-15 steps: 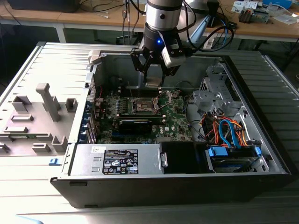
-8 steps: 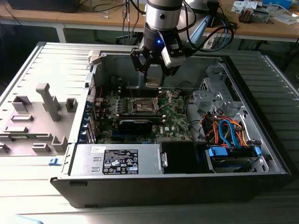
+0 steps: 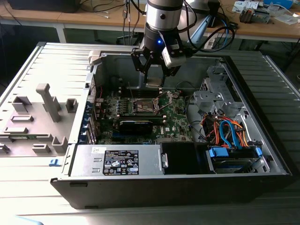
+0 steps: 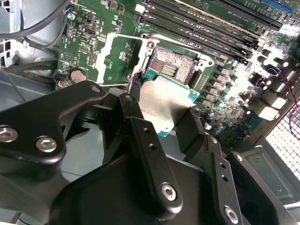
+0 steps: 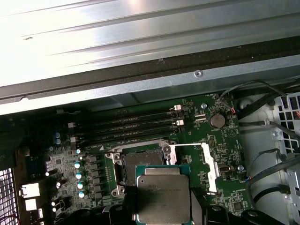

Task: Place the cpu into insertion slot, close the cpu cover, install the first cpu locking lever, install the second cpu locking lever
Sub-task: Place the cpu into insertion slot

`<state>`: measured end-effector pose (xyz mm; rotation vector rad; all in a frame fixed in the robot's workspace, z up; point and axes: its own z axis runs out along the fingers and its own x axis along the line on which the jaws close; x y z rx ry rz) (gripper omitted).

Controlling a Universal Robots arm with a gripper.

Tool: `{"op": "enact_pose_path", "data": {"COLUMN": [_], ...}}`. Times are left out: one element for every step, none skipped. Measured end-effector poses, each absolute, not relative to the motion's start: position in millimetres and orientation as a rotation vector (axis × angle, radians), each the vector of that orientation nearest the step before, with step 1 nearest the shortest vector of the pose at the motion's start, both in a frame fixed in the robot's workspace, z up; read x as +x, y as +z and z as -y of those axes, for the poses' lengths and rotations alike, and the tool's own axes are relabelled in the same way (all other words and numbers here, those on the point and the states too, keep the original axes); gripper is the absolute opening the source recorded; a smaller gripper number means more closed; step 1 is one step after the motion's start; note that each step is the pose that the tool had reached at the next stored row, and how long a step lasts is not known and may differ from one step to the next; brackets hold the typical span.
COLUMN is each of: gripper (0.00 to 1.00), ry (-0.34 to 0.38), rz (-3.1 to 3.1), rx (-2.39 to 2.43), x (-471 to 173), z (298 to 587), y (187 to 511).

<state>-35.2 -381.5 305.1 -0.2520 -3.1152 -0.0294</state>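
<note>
My gripper (image 3: 153, 75) hangs inside the open computer case, shut on the cpu (image 3: 153, 85), a flat silver-grey square chip. In both wrist views the cpu (image 4: 164, 105) (image 5: 163, 197) sits between the black fingers (image 4: 140, 133), a little above and partly overlapping the insertion slot (image 4: 171, 68) (image 5: 132, 169). The slot's dark pin field is bare on the green board (image 3: 146, 106). The cpu cover (image 4: 109, 52) (image 5: 209, 161), a thin silvery frame, is swung open and lies off to one side of the slot.
Long black memory slots (image 5: 131, 125) run beside the socket. A black card (image 3: 136, 125), the power supply (image 3: 117, 161) and a drive cage with blue and orange cables (image 3: 229, 136) crowd the case. A grey fixture plate (image 3: 37, 117) lies at the exterior view's left.
</note>
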Motion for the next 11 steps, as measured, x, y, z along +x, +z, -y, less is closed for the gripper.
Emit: {"op": "enact_pose_path", "data": {"gripper": [0.55,0.55,0.55,0.55,0.55,0.55,0.55,0.55,0.55,0.55,0.55], "ry": [-0.029,-0.029,-0.029,-0.029,-0.029,-0.029,-0.029,-0.029,-0.030,-0.030,-0.030], "rz": [3.115,3.115,3.115,3.115,3.115,3.115,3.115,3.115,3.114,3.114,3.114], "rx": [-0.253,-0.253,-0.254,-0.256,-0.256,-0.258,-0.259,-0.259,-0.264,-0.268,-0.269], "x": [-35.2,-35.2,-35.2,-35.2,-35.2,-35.2,-35.2,-35.2,-35.2,-35.2,-35.2], "z": [381.5,381.5,381.5,381.5,381.5,381.5,381.5,381.5,381.5,381.5,381.5], "y": [305.1,305.2,305.2,305.1,305.1,305.1,305.1,305.1,305.0,305.0,305.0]}}
